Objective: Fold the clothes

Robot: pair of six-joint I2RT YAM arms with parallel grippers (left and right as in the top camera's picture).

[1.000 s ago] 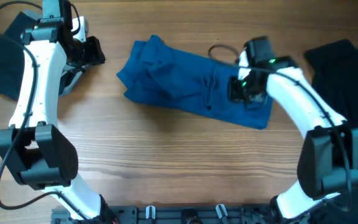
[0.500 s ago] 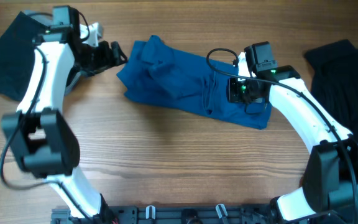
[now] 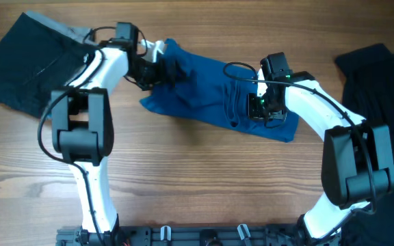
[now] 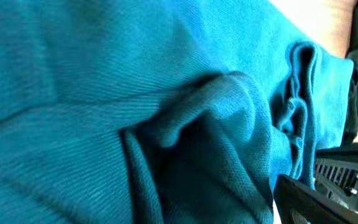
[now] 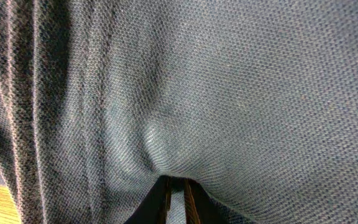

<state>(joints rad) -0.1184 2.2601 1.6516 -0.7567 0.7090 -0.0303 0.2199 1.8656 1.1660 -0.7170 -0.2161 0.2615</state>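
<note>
A blue garment (image 3: 204,92) lies crumpled across the middle of the wooden table. My left gripper (image 3: 161,68) is pushed into its bunched left end. The left wrist view is filled by blue folds (image 4: 135,81); only one dark finger (image 4: 316,199) shows, far off at the lower right, and the other is hidden by cloth. My right gripper (image 3: 262,109) is pressed down on the garment's right part beside a seam. In the right wrist view its two fingertips (image 5: 176,190) press down on the fabric (image 5: 229,74).
A dark cloth (image 3: 26,65) lies at the far left of the table behind the left arm. A black garment (image 3: 378,75) lies at the right edge. Bare wood (image 3: 197,178) runs along the front.
My left arm has swung right, from beside the dark cloth to the blue garment's left end. My right gripper has barely shifted sideways and stays down on the garment.
</note>
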